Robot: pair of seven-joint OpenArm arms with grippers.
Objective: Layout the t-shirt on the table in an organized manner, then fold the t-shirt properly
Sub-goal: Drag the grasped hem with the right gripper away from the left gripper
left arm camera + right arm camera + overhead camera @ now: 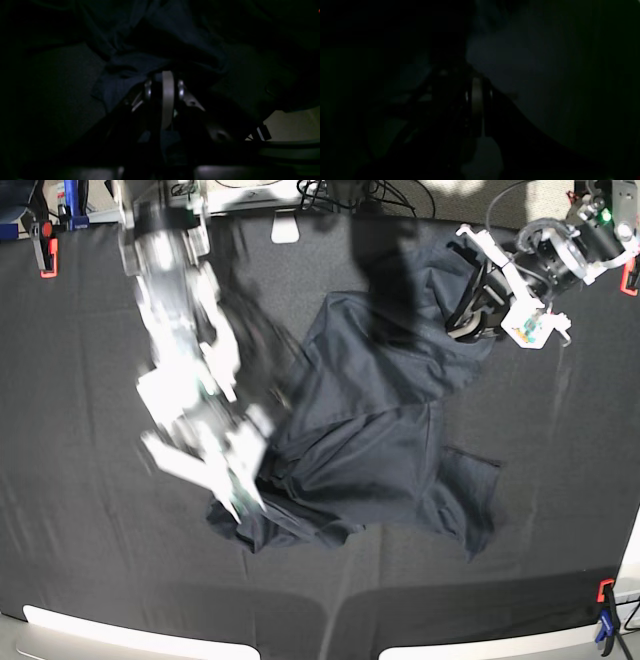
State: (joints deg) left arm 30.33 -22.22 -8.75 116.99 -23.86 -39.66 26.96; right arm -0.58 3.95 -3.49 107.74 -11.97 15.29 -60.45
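While its black cloth cover lies mostly smooth, the bench (80,510) carries every item in the scene, with orange clamps (44,258) at its far corners and a blue-and-orange clamp (606,620) at one near corner. The t-shirt (370,450), dark navy and rumpled, lies in a loose heap at the middle of the bench, drawn out on a diagonal from the far corner where the left arm stands toward the near edge; one flat flap (470,490) spreads toward the near corner with the blue clamp. The right arm (175,330), blurred in the base view, reaches from the far edge down to the end of the heap nearest the near edge. The right hand (238,485) moves above that end with its fingers pressed together, though blur and the dark right wrist view (477,97) do not show it clearly. The left hand (478,315), near the far corner, has its fingers nearly together and hovers above the upper end of the t-shirt (140,72); the left wrist view shows navy cloth bunched beyond the fingertips (167,82).
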